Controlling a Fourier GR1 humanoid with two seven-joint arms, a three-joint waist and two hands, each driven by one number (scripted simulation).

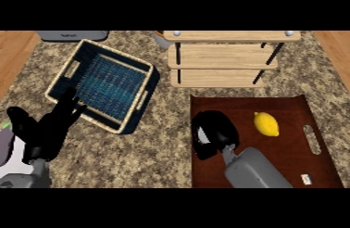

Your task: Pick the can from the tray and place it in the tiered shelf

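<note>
Black right hand (215, 130) curls down on the brown tray (290, 164), probably round the hidden can, ready for lifting to the tiered shelf (222, 58); left hand (49, 129) rests open aside.

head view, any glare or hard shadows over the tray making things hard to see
Head view: even light, no glare and no hard shadow on the tray; the lemon reads plainly; the curled right hand, not shadow, is what hides the can; the basket is dark inside but its weave shows.
</note>
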